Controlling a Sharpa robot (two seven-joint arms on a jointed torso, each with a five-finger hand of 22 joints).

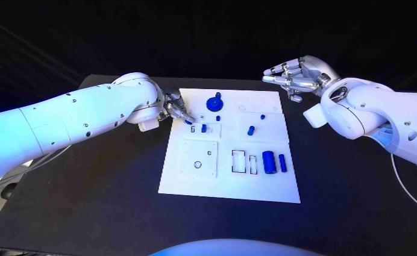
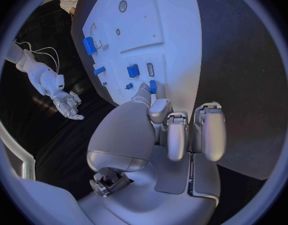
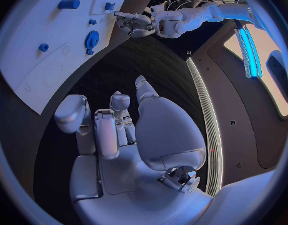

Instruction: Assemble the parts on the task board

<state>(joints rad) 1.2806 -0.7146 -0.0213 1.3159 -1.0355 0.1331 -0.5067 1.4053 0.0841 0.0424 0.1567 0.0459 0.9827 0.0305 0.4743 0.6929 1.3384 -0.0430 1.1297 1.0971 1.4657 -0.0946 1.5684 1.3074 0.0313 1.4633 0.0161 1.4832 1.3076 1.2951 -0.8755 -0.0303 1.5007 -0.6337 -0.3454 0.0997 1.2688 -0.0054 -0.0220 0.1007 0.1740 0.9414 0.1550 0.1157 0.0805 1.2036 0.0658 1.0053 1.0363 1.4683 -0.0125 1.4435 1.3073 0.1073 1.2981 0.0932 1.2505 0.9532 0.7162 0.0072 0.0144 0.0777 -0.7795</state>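
- A cool bluish light falls from above onto the white task board (image 1: 230,147), the brightest thing against a black table (image 1: 104,196) and a dark, featureless background.
- The left arm (image 1: 78,117) glows pale blue along its upper side; its underside is shaded.
- Both wrist views are fisheye circles in dark frames, bending straight edges.
- In the right wrist view, a bright blue-white light strip (image 3: 250,55) glares.

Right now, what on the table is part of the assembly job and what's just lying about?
Job:
- board
- gear
- two cylinders
- small blue pieces
- left hand, fingertip at a blue piece
- right hand, held off the board

Lying about:
- nothing but the table
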